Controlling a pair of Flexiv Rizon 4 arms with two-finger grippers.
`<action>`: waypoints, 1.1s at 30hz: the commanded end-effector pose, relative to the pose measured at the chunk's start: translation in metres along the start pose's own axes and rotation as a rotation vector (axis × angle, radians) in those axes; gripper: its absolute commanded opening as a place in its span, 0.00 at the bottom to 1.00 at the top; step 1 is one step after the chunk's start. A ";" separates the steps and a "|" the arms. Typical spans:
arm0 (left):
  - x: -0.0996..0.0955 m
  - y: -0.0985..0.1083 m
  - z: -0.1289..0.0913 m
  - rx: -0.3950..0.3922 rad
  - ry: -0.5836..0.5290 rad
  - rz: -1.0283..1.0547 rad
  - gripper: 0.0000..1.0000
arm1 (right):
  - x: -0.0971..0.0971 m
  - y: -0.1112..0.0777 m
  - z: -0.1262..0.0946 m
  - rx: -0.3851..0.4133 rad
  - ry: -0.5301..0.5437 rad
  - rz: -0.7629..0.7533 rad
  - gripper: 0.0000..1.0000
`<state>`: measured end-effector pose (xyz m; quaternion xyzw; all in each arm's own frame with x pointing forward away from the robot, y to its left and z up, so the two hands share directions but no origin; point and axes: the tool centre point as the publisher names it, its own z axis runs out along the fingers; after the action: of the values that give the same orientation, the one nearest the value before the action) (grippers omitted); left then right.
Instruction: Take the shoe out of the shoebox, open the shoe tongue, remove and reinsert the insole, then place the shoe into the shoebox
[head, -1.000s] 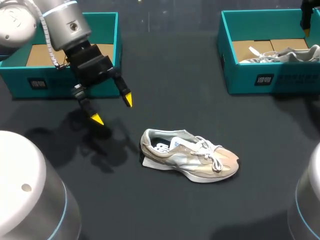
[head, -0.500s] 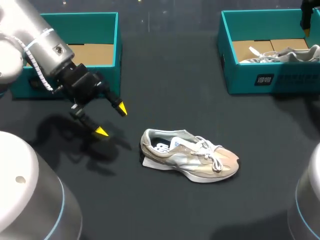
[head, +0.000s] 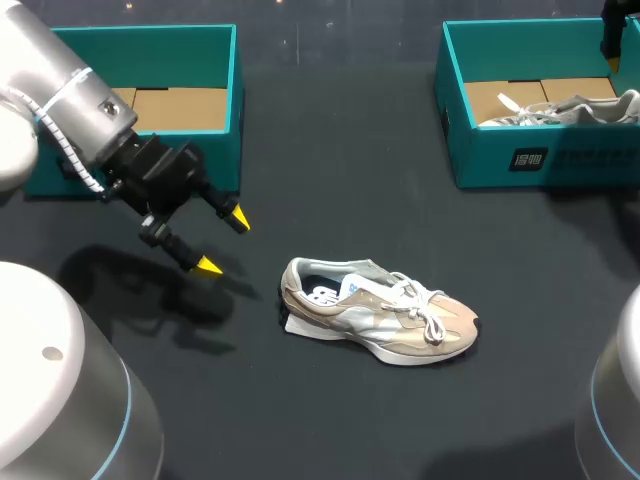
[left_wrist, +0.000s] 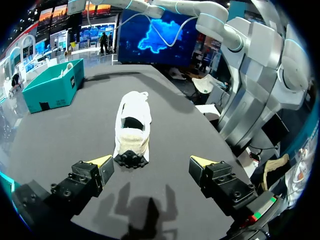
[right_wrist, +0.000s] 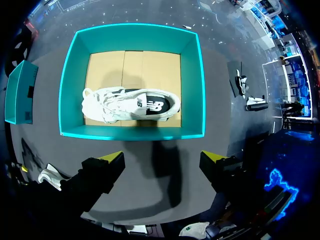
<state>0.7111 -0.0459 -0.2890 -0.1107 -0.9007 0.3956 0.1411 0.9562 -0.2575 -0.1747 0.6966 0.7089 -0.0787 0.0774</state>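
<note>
The tan lace-up shoe (head: 380, 312) lies out on the black desk (head: 350, 180). My left hand (head: 223, 241), near its heel, is spread wide and holds nothing. Tongue, insole and putting it back are not done yet.

Left shoebox (head: 220, 155): left part hidden behind left arm (head: 70, 90). Right shoebox (head: 540, 160): right end cut off by picture edge. Right gripper (right_wrist: 162, 157): head view shows part of one finger only
</note>
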 end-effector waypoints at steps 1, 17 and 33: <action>0.000 0.023 0.004 0.119 -0.018 0.023 1.00 | 0.000 -0.001 0.000 -0.001 0.000 0.000 1.00; -0.007 0.075 0.028 0.279 -0.050 -0.018 1.00 | 0.000 -0.001 0.000 -0.001 0.000 0.000 1.00; -0.004 0.083 0.035 0.376 -0.060 -0.029 1.00 | 0.000 -0.001 0.000 -0.001 0.000 0.000 1.00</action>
<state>0.7087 -0.0156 -0.3740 -0.0569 -0.8159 0.5587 0.1374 0.9562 -0.2575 -0.1747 0.6967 0.7089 -0.0787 0.0774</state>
